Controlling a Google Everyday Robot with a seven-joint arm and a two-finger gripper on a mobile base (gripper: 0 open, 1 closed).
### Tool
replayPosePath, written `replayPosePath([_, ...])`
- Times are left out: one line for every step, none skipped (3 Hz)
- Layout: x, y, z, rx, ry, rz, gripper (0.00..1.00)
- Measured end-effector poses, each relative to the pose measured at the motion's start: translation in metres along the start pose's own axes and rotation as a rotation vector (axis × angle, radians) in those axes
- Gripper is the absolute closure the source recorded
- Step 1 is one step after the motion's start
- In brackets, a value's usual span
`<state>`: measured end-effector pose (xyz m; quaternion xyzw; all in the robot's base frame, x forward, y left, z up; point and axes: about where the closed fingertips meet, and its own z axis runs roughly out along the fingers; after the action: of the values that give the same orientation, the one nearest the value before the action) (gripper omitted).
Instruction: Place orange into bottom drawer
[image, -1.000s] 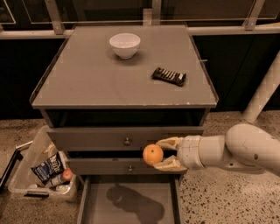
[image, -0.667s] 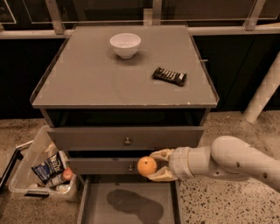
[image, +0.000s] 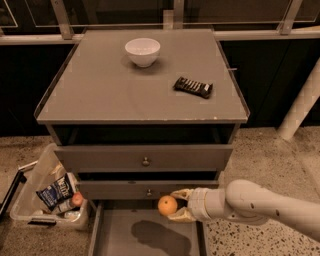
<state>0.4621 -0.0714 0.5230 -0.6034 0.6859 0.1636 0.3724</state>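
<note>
My claw (image: 175, 205) is clamped on the orange (image: 167, 205), one finger on each side of the fruit, with my arm reaching in from 4 o'clock. The orange hangs in the air at 9 o'clock of my wrist, just in front of the lower drawer front (image: 120, 190) and above the back part of the open drawer (image: 112, 232), which lies at 6 o'clock of the cabinet. Its shadow falls on the drawer floor toward 6 o'clock, so I judge the fruit is over the floor but not yet down on it.

What worries me from here:
- Letting go at this height could make a round fruit bounce and roll; the side walls are low and thin, and I cannot see the drawer's front edge, so it might escape toward 6 o'clock
- My forearm crosses the right wall at 3 o'clock of the drawer; dropping straight down could knock my wrist on that wall and jolt the drawer
- The orange sticks out past the fingertips, so it would meet the floor first; pressing on could squeeze or flick the fruit out sideways
- Drifting toward 9 o'clock would carry it near the bin (image: 30, 200) on the floor, where a reddish ball (image: 77, 199) already lies

The bowl (image: 143, 51) and bar (image: 193, 87) on the tabletop (image: 100, 95) at 12 o'clock are well apart from all this
</note>
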Motion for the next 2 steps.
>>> replayPosePath([0.04,-0.001,0.028,0.029,0.023,0.019,1.0])
replayPosePath([0.074,-0.002,0.051,0.034,0.014,0.082,1.0])
